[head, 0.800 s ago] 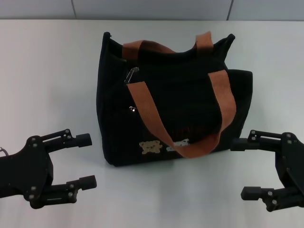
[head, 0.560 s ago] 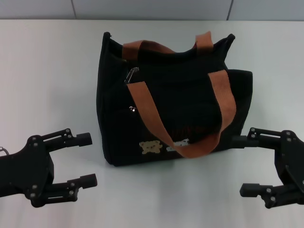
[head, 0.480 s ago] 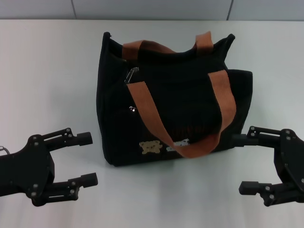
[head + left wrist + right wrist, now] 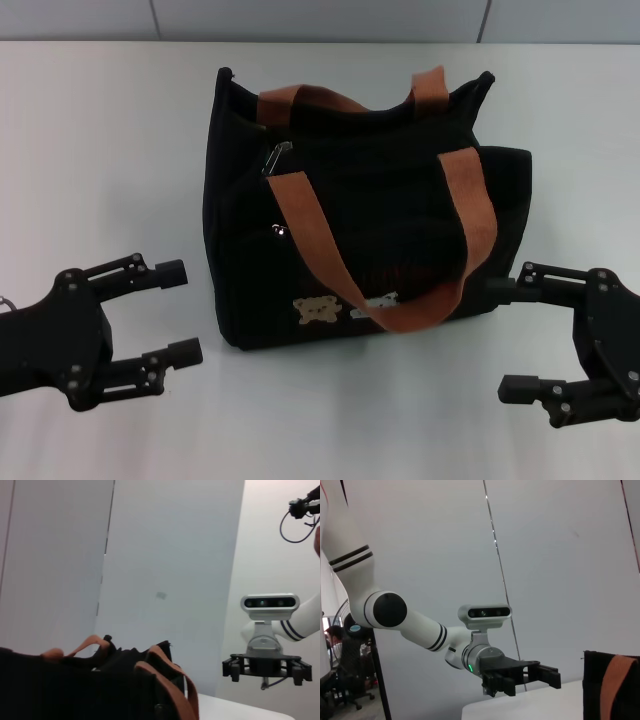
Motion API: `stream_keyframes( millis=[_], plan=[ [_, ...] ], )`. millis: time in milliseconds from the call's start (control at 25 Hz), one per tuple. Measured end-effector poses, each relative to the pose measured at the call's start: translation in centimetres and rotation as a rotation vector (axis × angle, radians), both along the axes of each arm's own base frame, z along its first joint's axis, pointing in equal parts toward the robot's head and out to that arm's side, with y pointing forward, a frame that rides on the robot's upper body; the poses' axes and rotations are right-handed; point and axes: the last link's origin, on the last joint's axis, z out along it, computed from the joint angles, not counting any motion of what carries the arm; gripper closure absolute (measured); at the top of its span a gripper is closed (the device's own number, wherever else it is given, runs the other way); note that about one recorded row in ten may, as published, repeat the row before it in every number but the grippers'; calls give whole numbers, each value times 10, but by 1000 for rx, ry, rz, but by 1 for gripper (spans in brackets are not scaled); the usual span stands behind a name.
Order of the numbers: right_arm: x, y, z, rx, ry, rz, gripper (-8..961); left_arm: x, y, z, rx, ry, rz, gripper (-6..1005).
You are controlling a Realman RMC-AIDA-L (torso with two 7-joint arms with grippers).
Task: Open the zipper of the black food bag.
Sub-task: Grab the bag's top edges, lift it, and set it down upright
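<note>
The black food bag (image 4: pixel 380 200) stands upright in the middle of the white table (image 4: pixel 100 150), with two orange-brown straps (image 4: pixel 300 225) and bear patches low on its front. A silver zipper pull tab (image 4: pixel 276 158) lies near the bag's top left, and the zipper line runs along the top. My left gripper (image 4: pixel 178 311) is open, low and just left of the bag's front corner, apart from it. At the bag's lower right my right gripper (image 4: pixel 512 335) is open, its upper finger close to the bag's side. The left wrist view shows the bag top (image 4: pixel 75 680) and straps.
The table stretches to a grey wall seam at the back. In the left wrist view the right gripper (image 4: pixel 265 667) hangs beyond the bag. In the right wrist view the left arm (image 4: pixel 420 625) and its gripper (image 4: pixel 522 677) are seen across the table, with the bag edge (image 4: pixel 612 685).
The left gripper has edged slightly left and toward the back. The right gripper has crept a little toward the bag. The bag has not moved.
</note>
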Motion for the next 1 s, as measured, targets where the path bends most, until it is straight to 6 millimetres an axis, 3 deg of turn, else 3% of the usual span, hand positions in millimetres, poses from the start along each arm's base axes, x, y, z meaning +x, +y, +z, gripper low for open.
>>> stream_keyframes(
  millis=[360, 520, 920, 1000],
  plan=[
    [3, 1, -3, 14, -16, -21, 114, -9, 23, -17, 44, 59, 165, 216],
    [2, 1, -8, 16, -17, -32, 114, 2, 36, -38, 36, 46, 172, 216],
    [3, 0, -12, 13, -16, -51, 115, 5, 46, -53, 49, 86, 164, 393],
    [3, 0, -12, 13, -16, -53, 115, 5, 46, -53, 50, 86, 164, 510]
  ],
)
